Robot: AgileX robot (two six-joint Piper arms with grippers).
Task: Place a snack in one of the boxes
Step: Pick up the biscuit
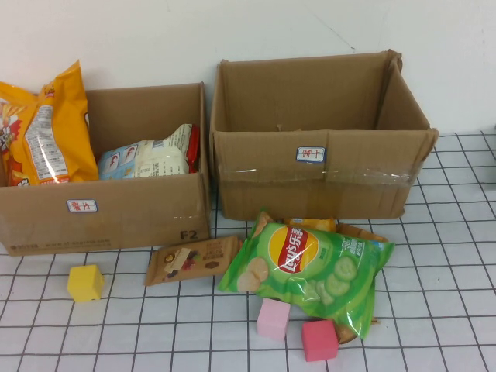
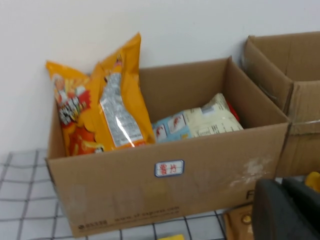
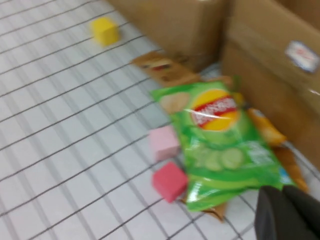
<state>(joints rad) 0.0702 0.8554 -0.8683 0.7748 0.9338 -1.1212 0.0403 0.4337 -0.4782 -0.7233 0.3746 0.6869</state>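
Observation:
A green chip bag [image 1: 310, 267] [image 3: 220, 140] lies on the grid table in front of the right box [image 1: 318, 182], on top of an orange packet [image 1: 341, 227]. A brown snack bar [image 1: 194, 260] [image 3: 162, 65] lies to its left. The left box [image 1: 101, 209] [image 2: 165, 180] holds an orange bag [image 1: 46, 128] [image 2: 105, 110] and a white-blue pack [image 1: 151, 159] [image 2: 200, 122]. Nothing shows inside the right box. My left gripper [image 2: 281, 186] is shut and holds nothing, well back from the left box. My right gripper [image 3: 282, 192] is shut and holds nothing, high above the table. Neither gripper shows in the high view.
A yellow cube [image 1: 85, 283] [image 3: 105, 31] sits in front of the left box. A pink cube [image 1: 273, 319] [image 3: 163, 142] and a red cube [image 1: 319, 339] [image 3: 170, 181] lie by the green bag's near edge. A white wall stands behind the boxes.

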